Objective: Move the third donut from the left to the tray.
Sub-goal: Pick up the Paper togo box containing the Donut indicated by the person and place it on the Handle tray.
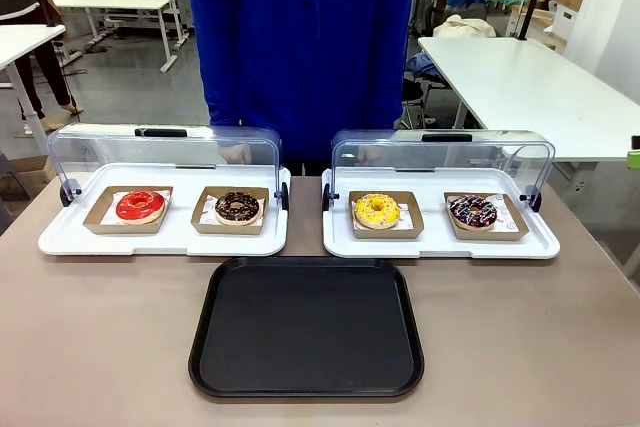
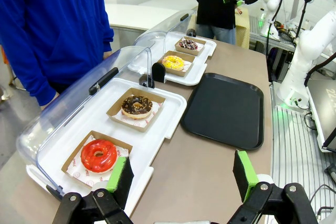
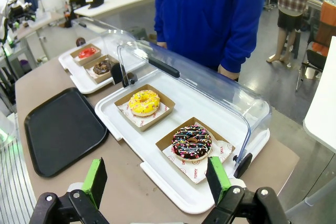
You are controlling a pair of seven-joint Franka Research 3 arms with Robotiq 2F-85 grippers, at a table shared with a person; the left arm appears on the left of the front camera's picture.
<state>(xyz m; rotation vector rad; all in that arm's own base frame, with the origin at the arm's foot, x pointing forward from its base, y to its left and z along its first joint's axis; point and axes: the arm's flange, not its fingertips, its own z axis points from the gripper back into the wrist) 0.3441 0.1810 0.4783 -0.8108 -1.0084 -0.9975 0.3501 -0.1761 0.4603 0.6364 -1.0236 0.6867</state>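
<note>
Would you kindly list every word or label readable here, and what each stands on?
"YUMMY": red print on the paper liner under the dark sprinkled donut, right wrist view.
Red marks on the paper under the red-iced donut: too small to read.

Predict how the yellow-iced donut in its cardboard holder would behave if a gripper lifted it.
The yellow donut probably squashes easily, and its glossy icing could smear if gripped. Its shallow cardboard holder looks thin, so it may flex if pinched by one edge. Lying flat, the donut seems unlikely to roll.
</note>
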